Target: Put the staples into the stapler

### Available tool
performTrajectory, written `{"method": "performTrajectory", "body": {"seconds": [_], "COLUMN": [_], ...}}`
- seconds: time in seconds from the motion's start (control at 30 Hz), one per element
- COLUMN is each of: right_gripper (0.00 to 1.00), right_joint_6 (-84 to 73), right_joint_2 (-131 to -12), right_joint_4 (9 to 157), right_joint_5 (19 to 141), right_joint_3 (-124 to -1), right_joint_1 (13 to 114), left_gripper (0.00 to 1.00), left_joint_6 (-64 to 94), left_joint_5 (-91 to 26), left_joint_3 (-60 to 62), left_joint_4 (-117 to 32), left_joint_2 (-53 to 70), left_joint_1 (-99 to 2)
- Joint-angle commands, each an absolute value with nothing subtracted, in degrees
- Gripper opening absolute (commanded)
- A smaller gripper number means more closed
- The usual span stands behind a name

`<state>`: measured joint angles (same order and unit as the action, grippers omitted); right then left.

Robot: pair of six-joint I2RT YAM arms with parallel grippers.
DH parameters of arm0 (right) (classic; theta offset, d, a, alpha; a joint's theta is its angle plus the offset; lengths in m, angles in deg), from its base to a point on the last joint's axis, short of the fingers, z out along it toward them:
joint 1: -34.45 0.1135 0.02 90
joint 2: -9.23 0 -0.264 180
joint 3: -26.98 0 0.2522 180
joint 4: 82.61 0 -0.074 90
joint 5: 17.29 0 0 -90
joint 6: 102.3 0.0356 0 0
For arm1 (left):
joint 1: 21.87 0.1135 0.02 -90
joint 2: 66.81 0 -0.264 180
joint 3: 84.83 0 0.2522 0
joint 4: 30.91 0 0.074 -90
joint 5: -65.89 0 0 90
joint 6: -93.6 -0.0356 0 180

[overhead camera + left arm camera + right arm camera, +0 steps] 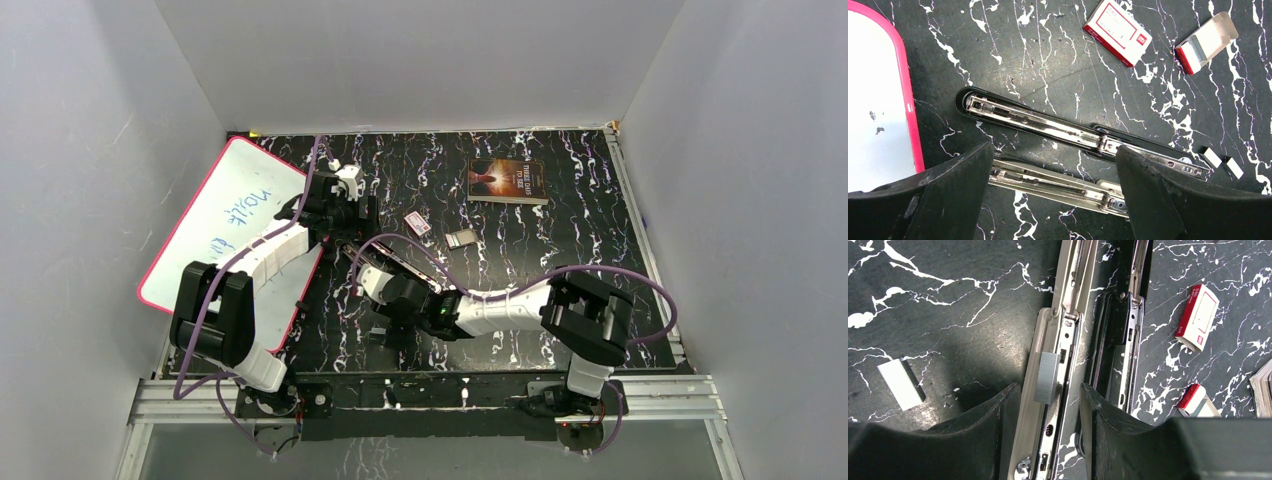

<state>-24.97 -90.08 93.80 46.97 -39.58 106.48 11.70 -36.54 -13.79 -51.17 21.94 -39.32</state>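
I see strip [1047,377] on stapler [1068,335] rail, maybe unseated. Right gripper [1050,392] apart astride it; left gripper [1054,150] apart. Box [1205,40] open.

Plain white walls [400,60] enclose a black table [585,255] (white-veined).

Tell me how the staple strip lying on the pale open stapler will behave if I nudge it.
The staple strip looks thin and small beside the pale stapler, so it is probably light and easily knocked off. Joined staples may snap apart under a hard pinch. Metal on metal, it will likely slide.
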Motion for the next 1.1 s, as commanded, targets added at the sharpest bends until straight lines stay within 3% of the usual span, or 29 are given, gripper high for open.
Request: {"method": "performTrajectory", "body": {"seconds": [0.0, 0.4, 0.77, 1.07], "right_gripper": [0.54, 0.53, 0.34, 0.26], "right_joint_6": [-25.8, -25.5, -24.8, -18.6], "right_joint_2": [-90.3, -93.3, -92.5, -88.5], "right_joint_4": [94.7, 94.4, 95.0, 97.5], "right_joint_5": [44.2, 44.0, 43.1, 43.3], "right_joint_3": [-42.7, -43.6, -43.2, -41.1], "right_joint_1": [106.7, 106.8, 106.8, 106.8], "left_gripper": [0.92, 0.92, 0.92, 0.92], "left_joint_6": [11.2, 11.1, 11.1, 11.2], "left_joint_5": [-36.2, -36.2, -36.2, -36.2], "left_joint_3": [-11.8, -11.8, -11.8, -11.9], "left_joint_4": [-52.0, -52.1, -52.1, -52.0], "left_joint_2": [20.6, 20.6, 20.7, 20.7], "left_joint_1": [-39.1, -39.1, -39.1, -39.1]}}
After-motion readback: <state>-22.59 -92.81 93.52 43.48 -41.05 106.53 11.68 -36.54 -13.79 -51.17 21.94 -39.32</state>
